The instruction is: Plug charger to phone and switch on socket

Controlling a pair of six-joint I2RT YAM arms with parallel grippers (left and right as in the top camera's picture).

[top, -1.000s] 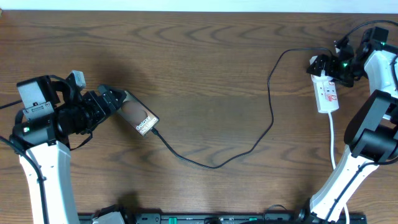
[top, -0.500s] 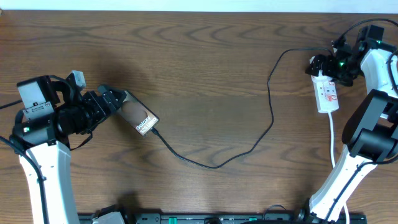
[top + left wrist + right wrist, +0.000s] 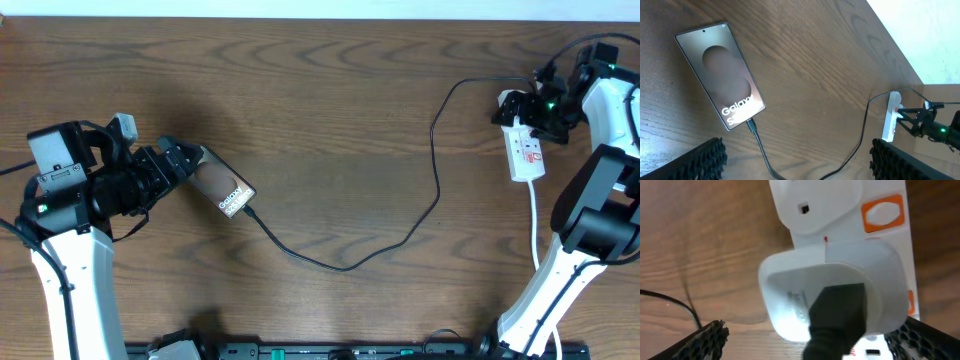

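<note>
Lying on the wood counter (image 3: 330, 90), the phone (image 3: 222, 188) sits ahead of and well below the left hand (image 3: 190, 158), whose fingers are spread wide and hold nothing. The charger (image 3: 400, 235) runs from the phone to the socket (image 3: 524, 148) at far right. The right hand (image 3: 520, 108), also spread wide, hovers over the socket's top end and hides it from overhead. Switch positions are unclear. One phone, one charger, one socket.

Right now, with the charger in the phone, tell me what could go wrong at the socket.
1. The right gripper hangs open over the white plug, not the orange switch; a press could miss the switch.
2. The socket lies loose on the table; a push might slide it and tug the charger.
3. The left gripper is open high above the phone and could nudge it only if lowered.
</note>
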